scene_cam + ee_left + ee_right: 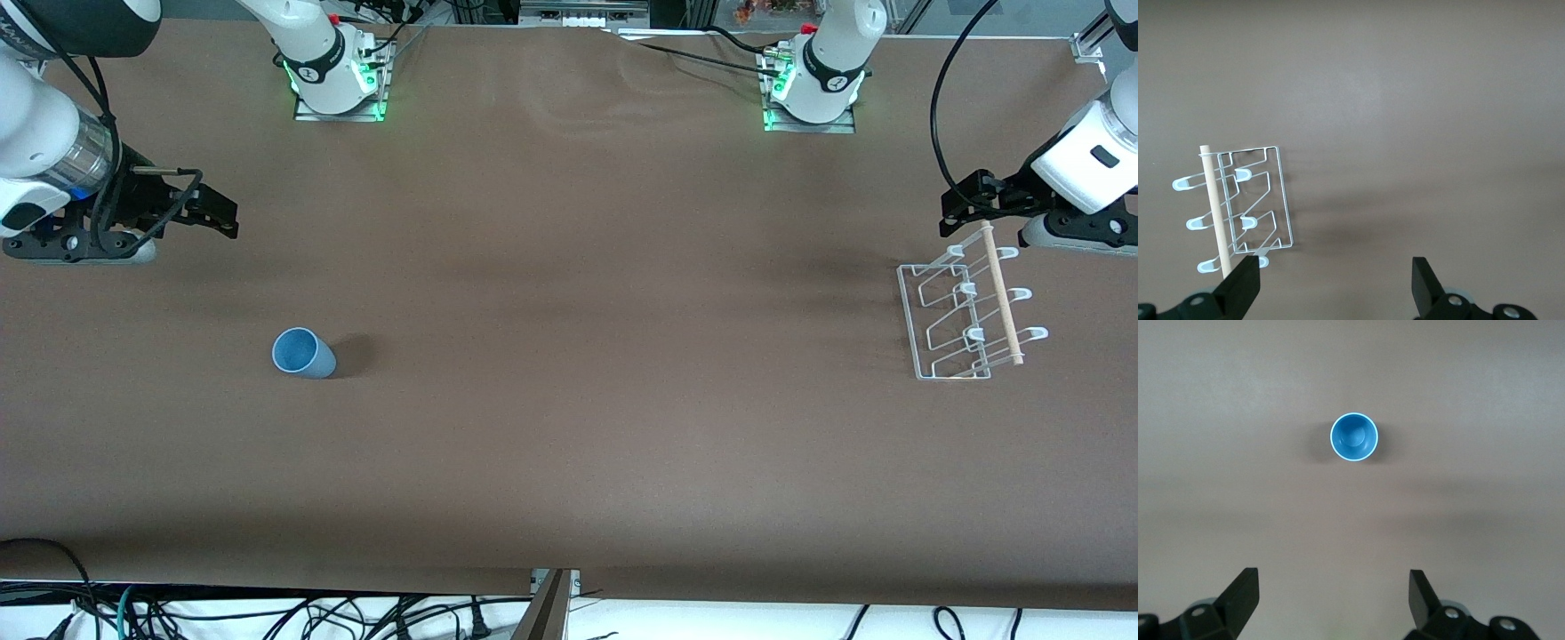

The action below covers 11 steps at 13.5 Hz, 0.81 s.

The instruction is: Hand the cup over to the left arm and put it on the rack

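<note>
The light-blue cup [303, 353] stands upright on the brown table toward the right arm's end, mouth up. It also shows in the right wrist view [1354, 437]. My right gripper [222, 213] hangs open and empty over bare table, apart from the cup; its own view [1333, 580] shows it wide open. The white wire rack [965, 311] with its wooden dowel [1001, 293] stands toward the left arm's end and shows in the left wrist view [1248, 207]. My left gripper [958, 200] hangs open and empty over the table beside the rack, wide open in its own view [1335, 267].
The two arm bases [338, 84] [811, 93] stand along the table's edge farthest from the front camera. Loose cables [267, 613] lie below the table's front edge. A black cable [938, 116] loops from the left arm.
</note>
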Each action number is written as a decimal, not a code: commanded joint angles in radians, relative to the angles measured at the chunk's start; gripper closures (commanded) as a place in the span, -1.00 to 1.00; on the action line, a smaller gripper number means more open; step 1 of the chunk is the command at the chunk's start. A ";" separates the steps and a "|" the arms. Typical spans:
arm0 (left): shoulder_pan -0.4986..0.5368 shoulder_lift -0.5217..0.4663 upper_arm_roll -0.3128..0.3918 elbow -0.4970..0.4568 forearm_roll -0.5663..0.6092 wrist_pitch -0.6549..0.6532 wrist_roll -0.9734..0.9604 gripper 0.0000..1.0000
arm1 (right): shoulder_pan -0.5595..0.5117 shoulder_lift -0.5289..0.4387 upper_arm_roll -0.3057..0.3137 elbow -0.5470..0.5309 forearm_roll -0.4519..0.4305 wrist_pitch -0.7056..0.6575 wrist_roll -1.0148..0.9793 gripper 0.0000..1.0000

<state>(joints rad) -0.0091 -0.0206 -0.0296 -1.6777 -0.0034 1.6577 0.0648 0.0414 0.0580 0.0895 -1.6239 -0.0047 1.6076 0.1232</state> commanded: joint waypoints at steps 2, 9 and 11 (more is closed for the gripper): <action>0.005 -0.008 -0.006 -0.004 -0.010 0.002 -0.010 -1.00 | -0.006 0.003 0.006 0.013 0.011 0.023 0.023 -0.99; -0.002 -0.007 -0.009 -0.002 -0.010 0.004 -0.016 -1.00 | -0.011 0.003 0.004 0.015 0.017 0.023 0.021 -0.99; -0.005 -0.007 -0.009 -0.002 -0.010 0.004 -0.017 -1.00 | -0.005 0.003 0.007 0.015 0.006 0.028 0.021 -0.99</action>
<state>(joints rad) -0.0115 -0.0206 -0.0350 -1.6777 -0.0034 1.6577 0.0648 0.0412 0.0591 0.0892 -1.6233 -0.0045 1.6354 0.1327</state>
